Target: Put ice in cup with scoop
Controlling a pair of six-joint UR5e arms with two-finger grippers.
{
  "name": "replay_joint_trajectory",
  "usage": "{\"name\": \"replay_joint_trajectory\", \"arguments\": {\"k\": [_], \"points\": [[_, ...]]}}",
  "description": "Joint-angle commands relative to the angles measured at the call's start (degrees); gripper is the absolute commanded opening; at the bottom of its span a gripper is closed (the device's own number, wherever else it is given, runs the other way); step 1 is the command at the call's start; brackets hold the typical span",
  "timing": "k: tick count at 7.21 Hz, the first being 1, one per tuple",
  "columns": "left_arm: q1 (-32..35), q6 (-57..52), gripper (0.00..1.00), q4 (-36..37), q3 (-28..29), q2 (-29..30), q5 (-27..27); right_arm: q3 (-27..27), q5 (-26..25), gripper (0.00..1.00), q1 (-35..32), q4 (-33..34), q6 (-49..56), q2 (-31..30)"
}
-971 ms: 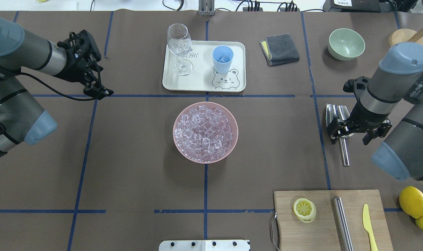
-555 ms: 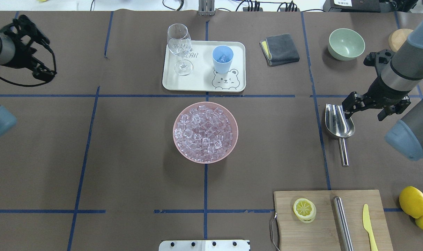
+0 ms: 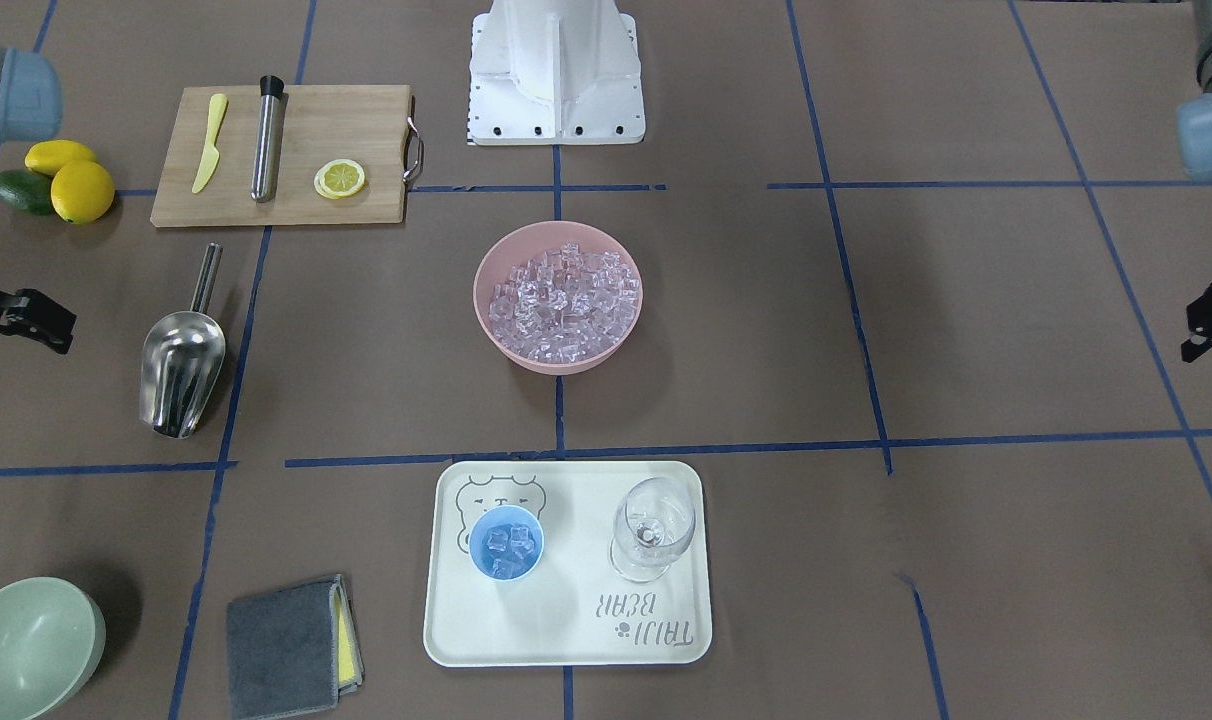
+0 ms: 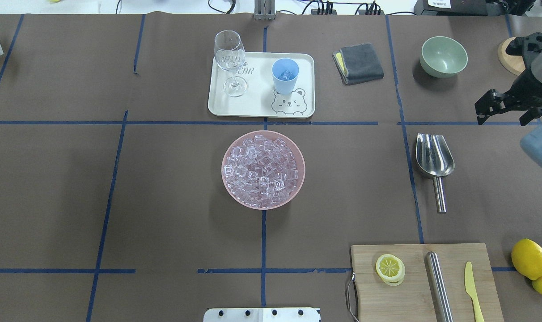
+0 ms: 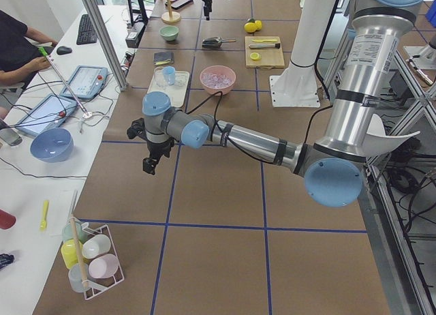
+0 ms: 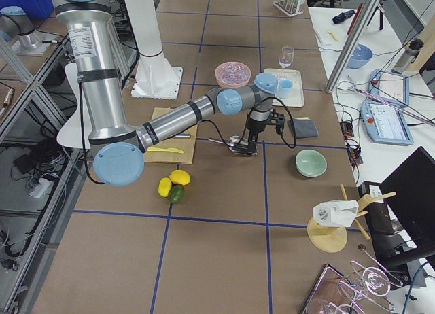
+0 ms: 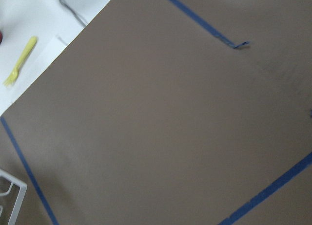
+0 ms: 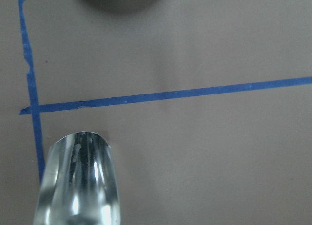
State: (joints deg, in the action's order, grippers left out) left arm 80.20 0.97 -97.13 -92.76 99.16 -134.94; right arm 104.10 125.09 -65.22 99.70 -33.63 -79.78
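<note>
Ice [image 4: 263, 169] lies heaped in a pink bowl [image 4: 301, 174] at the middle of the counter [image 4: 163, 188]. A few more cubes sit in the blue cup [image 4: 285, 76]. That cup stands upright on a white tray [image 4: 257, 107] on the far side of the bowl, with a wine glass [image 4: 230, 58] beside it on the same tray.

The scoop [image 4: 434, 156] lies flat on the counter, well apart from the bowl on the robot's right, its trough toward the far edge and its handle toward the robot. The right gripper [image 4: 502, 117] hangs above the counter near the scoop without touching it, its fingers spread wide and holding nothing.

The left gripper [image 5: 149, 166] hangs over bare counter at the far left end; its fingers stand wide open.

Near the robot's right sit a cutting board [image 4: 414, 290] with a lemon slice [image 4: 390, 268], a steel cylinder [image 4: 438, 286] and a yellow knife [image 4: 471, 286]. Whole lemons [image 4: 528, 258] lie beside it. A grey cloth [image 4: 359, 62] and a green bowl [image 4: 443, 56] sit at the far right.
</note>
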Motion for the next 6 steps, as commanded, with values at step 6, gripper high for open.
{"name": "replay_joint_trajectory", "arguments": {"k": [6], "points": [[3.7, -0.6, 1.00, -0.6, 0.1, -7.1, 3.2, -3.5, 3.7, 1.00, -11.0, -0.6, 11.6, -5.5]]}}
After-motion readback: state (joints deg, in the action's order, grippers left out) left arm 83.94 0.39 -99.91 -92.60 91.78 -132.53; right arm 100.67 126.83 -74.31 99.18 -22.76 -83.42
